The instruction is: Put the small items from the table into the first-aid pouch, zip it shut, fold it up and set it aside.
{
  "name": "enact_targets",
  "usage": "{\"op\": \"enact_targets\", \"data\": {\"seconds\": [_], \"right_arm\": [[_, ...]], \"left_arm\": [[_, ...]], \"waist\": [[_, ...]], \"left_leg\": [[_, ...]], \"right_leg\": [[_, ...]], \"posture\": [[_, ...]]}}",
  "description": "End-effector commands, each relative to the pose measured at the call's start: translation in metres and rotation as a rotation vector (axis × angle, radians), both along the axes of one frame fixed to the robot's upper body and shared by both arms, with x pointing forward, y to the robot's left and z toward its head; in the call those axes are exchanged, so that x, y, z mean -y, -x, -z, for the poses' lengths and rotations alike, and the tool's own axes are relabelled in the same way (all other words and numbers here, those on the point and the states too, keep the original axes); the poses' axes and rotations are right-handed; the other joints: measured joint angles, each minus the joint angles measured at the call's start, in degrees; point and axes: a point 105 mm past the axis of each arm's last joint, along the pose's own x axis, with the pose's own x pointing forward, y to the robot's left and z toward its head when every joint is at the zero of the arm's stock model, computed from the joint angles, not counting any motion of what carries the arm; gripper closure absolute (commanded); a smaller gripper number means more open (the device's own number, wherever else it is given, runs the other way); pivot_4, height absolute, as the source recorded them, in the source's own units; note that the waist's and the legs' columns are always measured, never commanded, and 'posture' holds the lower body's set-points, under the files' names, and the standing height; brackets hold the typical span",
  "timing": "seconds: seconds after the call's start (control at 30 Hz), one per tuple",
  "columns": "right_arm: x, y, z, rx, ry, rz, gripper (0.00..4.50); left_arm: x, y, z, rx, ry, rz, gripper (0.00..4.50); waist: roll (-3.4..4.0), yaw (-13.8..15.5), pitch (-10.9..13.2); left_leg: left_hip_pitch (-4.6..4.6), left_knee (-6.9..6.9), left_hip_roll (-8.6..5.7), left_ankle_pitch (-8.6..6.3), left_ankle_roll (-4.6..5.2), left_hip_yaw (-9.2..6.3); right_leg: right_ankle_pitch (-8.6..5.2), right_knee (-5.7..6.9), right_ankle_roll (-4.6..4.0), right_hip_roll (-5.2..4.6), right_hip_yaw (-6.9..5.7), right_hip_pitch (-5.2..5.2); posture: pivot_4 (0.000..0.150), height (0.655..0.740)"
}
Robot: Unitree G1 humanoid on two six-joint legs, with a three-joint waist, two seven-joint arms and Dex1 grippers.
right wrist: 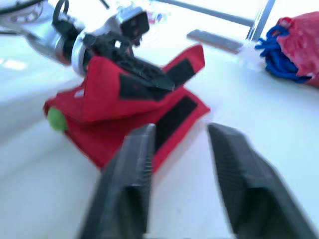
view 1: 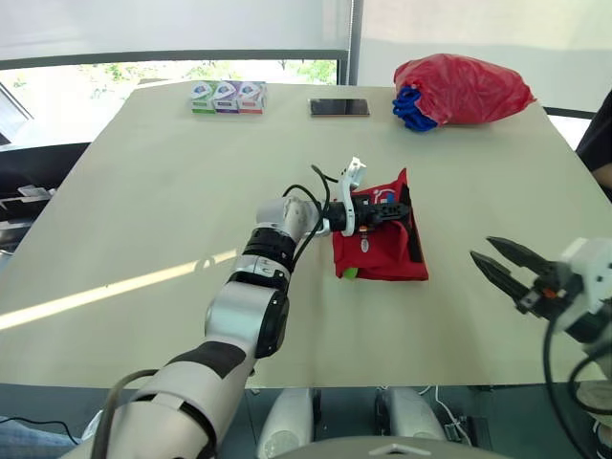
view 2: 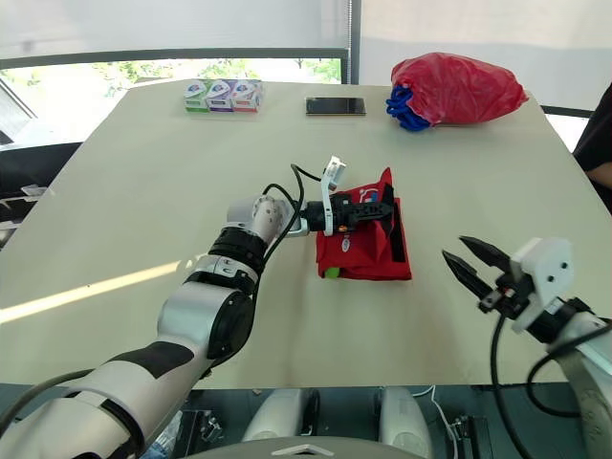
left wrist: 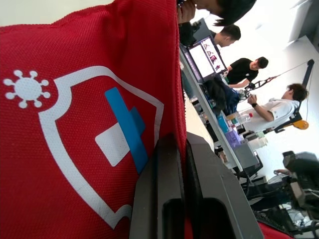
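1. The left pincer [view 1: 400,210] is clamped on a raised flap of the red first-aid pouch [view 1: 379,252], which lies mid-surface. How much fabric it grips is hard to make out.
2. The right pincer [view 1: 483,250] hovers at the pouch's 4 o'clock, its jaws apart and clear of the pouch.
3. The pouch's contents are hidden. A green item [view 1: 350,273] peeks from its 7 o'clock corner, unidentifiable.
4. The beige surface [view 1: 143,210] carries three small boxes [view 1: 228,97] at 11 o'clock, a phone [view 1: 338,107] at 12, and a red bag [view 1: 464,89] against a blue bundle [view 1: 411,110] at 1.
5. In the left wrist view, people [left wrist: 244,69] sit by monitors [left wrist: 207,57].
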Motion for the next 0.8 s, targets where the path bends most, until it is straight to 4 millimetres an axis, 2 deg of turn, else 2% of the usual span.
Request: {"op": "enact_targets", "data": {"seconds": [0.03, 0.07, 0.1, 0.17, 0.2, 0.23, 0.27, 0.33, 0.37, 0.4, 0.43, 0.47, 0.5, 0.53, 0.77, 0.8], "right_arm": [[0.008, 0.002, -0.011, 0.044, 0.009, -0.016, 0.7], [0.008, 0.001, -0.011, 0.046, 0.015, -0.021, 0.24], [0.007, 0.001, -0.011, 0.05, 0.018, -0.026, 0.04], [0.005, -0.001, -0.011, 0.056, 0.017, -0.033, 0.04], [0.004, -0.002, -0.011, 0.057, 0.015, -0.036, 0.0], [0.002, -0.002, -0.01, 0.057, 0.013, -0.038, 0.0], [0.001, -0.003, -0.01, 0.057, 0.011, -0.04, 0.0], [0.0, -0.003, -0.007, 0.048, 0.009, -0.043, 0.0], [0.0, -0.002, -0.006, 0.043, 0.01, -0.045, 0.0], [0.001, -0.003, -0.005, 0.04, 0.012, -0.044, 0.0], [0.001, -0.003, -0.005, 0.039, 0.015, -0.042, 0.0], [0.001, -0.003, -0.006, 0.039, 0.016, -0.042, 0.0], [0.001, -0.004, -0.007, 0.041, 0.017, -0.043, 0.0], [0.0, -0.004, -0.008, 0.042, 0.017, -0.044, 0.0], [-0.003, -0.004, -0.009, 0.04, 0.013, -0.05, 0.0], [-0.004, -0.004, -0.009, 0.04, 0.013, -0.05, 0.0]], "left_arm": [[0.009, 0.005, 0.011, -0.011, -0.037, 0.033, 4.5], [0.01, 0.004, 0.012, -0.005, -0.041, 0.03, 4.5], [0.01, 0.004, 0.013, -0.001, -0.044, 0.029, 4.5], [0.011, 0.003, 0.014, 0.009, -0.042, 0.025, 4.5], [0.011, 0.004, 0.014, 0.011, -0.035, 0.03, 3.84], [0.012, 0.004, 0.014, 0.011, -0.03, 0.034, 3.76], [0.012, 0.005, 0.014, 0.008, -0.027, 0.039, 3.06], [0.012, 0.008, 0.013, -0.008, -0.001, 0.058, 2.45], [0.011, 0.009, 0.013, -0.015, 0.01, 0.063, 1.76], [0.011, 0.009, 0.013, -0.015, 0.012, 0.064, 1.66], [0.01, 0.009, 0.014, -0.015, 0.013, 0.062, 0.95], [0.01, 0.008, 0.014, -0.012, 0.01, 0.058, 0.61], [0.009, 0.007, 0.014, -0.011, 0.013, 0.052, 0.61], [0.008, 0.007, 0.015, -0.01, 0.015, 0.047, 0.11], [0.006, 0.01, 0.014, -0.007, 0.036, 0.074, 0.04], [0.006, 0.01, 0.013, -0.02, 0.049, 0.073, 0.31]], "waist": [[0.04, 0.0, 0.0], [0.05, 0.1, 0.0], [0.05, 0.1, 0.0], [0.06, 0.2, 0.0], [0.06, 0.2, 0.0], [0.05, 0.2, 0.0], [0.05, 0.2, 0.0], [0.05, 0.2, 0.0], [0.05, 0.2, 0.0], [0.06, 0.2, -0.1], [0.05, 0.2, -0.1], [0.05, 0.2, -0.1], [0.05, 0.2, -0.1], [0.05, 0.2, -0.2], [0.08, 0.2, -0.2], [0.08, 0.2, -0.2]], "left_leg": [[0.01, 0.01, 0.0, 0.0, 0.01, 0.03], [0.03, 0.01, 0.0, 0.0, 0.01, 0.04], [0.04, 0.01, 0.0, -0.01, 0.01, 0.03], [0.04, 0.01, 0.0, -0.01, 0.01, 0.01], [0.04, 0.01, 0.0, -0.01, 0.01, 0.01], [0.03, 0.01, 0.0, -0.01, 0.01, 0.01], [0.03, 0.01, 0.0, 0.0, 0.01, 0.01], [0.03, 0.01, 0.0, 0.0, 0.01, 0.0], [0.03, 0.01, 0.0, 0.0, 0.01, 0.01], [0.03, 0.01, 0.0, 0.0, 0.01, 0.01], [0.03, 0.01, 0.0, 0.0, 0.01, 0.0], [0.03, 0.02, 0.0, 0.0, 0.01, 0.0], [0.04, 0.03, 0.0, 0.0, 0.01, -0.01], [0.09, 0.04, 0.0, 0.0, 0.01, 0.0], [0.25, 0.04, 0.01, -0.01, 0.02, -0.02], [0.25, 0.04, 0.01, -0.01, 0.02, -0.02]], "right_leg": [[0.0, 0.0, 0.0, 0.0, 0.02, 0.0], [0.0, 0.02, 0.0, 0.0, 0.04, 0.01], [0.0, 0.02, 0.0, 0.0, 0.03, 0.01], [0.0, 0.02, 0.0, 0.0, 0.02, 0.01], [0.0, 0.02, 0.0, 0.0, 0.02, 0.01], [0.0, 0.02, 0.0, 0.0, 0.02, 0.01], [0.0, 0.01, 0.0, 0.0, 0.02, 0.01], [0.0, 0.01, 0.0, 0.0, 0.01, 0.01], [0.0, 0.02, 0.0, 0.0, 0.01, 0.01], [0.0, 0.02, 0.0, 0.0, 0.01, 0.01], [0.0, 0.02, 0.0, 0.0, 0.01, 0.02], [0.0, 0.02, 0.0, 0.0, 0.01, 0.02], [0.0, 0.02, 0.0, 0.0, 0.0, 0.03], [0.0, 0.02, 0.0, 0.0, 0.0, 0.09], [-0.01, 0.02, 0.01, 0.0, 0.0, 0.25], [-0.01, 0.02, 0.01, 0.0, 0.0, 0.25]], "posture": [[0.15, 0.74], [0.15, 0.74], [0.15, 0.74], [0.15, 0.74], [0.15, 0.74], [0.15, 0.74], [0.15, 0.74], [0.15, 0.74], [0.15, 0.74], [0.15, 0.74], [0.15, 0.74], [0.15, 0.74], [0.15, 0.74], [0.15, 0.74], [0.15, 0.74], [0.15, 0.74]]}}
